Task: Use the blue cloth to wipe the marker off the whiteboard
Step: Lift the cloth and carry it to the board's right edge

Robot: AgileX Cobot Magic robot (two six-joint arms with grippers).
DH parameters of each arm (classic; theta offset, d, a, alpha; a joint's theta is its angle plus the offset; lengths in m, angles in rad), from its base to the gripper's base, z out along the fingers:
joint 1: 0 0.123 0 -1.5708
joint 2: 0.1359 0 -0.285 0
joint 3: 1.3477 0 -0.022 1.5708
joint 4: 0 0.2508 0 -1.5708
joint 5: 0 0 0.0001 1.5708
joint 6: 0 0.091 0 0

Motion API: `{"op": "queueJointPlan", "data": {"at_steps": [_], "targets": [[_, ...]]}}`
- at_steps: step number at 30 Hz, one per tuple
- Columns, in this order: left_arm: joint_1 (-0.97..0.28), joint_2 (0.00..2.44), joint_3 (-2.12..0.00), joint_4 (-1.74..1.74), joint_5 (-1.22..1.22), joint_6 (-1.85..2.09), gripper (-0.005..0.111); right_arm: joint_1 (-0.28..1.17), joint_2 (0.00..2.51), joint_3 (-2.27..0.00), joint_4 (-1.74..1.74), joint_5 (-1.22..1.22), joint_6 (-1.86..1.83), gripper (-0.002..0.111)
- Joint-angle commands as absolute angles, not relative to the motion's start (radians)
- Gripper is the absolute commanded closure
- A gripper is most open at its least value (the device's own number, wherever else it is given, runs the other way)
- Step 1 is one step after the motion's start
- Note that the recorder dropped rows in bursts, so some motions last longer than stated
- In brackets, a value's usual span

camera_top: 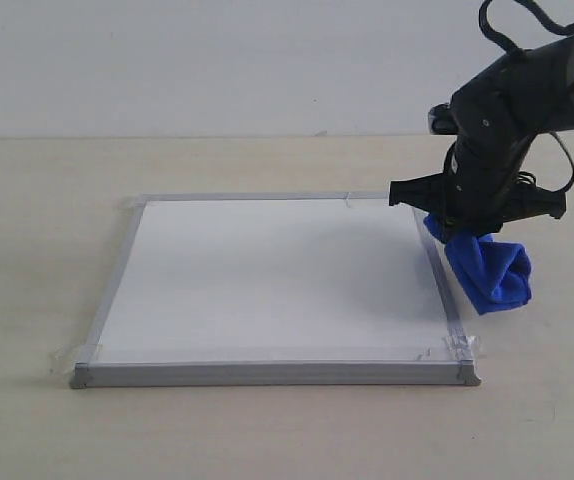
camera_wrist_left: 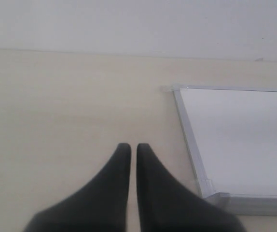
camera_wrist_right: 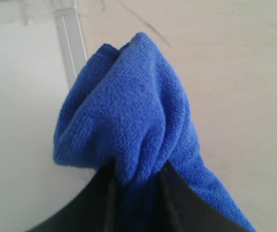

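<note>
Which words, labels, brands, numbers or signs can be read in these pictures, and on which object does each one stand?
None can be read. The large rectangular white whiteboard with the grey aluminium frame shows a blank surface, the bright blue plush cloth shows no tag, and the black robot arm shows no legible marking.

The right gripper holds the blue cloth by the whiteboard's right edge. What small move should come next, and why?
Probably lower the blue cloth onto the table beside the whiteboard and release it. The right gripper pinches it outside the board's right frame, and no marker line shows on the white surface, so wiping seems done.
</note>
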State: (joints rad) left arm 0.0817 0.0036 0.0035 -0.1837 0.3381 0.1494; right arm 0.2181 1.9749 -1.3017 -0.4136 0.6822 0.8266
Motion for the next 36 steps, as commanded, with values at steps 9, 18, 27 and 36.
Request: {"op": "queueJointPlan", "data": {"at_steps": [9,18,27,36], "targets": [[0.08,0.0,0.0,-0.185,0.329,0.15,0.102,0.22,1.967,-1.207,-0.466,0.549,1.012,0.104],[0.08,0.0,0.0,-0.185,0.329,0.15,0.102,0.22,1.967,-1.197,-0.681,0.63,1.131,0.104],[0.08,0.0,0.0,-0.185,0.329,0.15,0.102,0.22,1.967,-1.197,-0.683,0.593,1.159,0.104],[0.08,0.0,0.0,-0.185,0.329,0.15,0.102,0.22,1.967,-1.197,-0.663,0.589,1.178,0.104]]}}
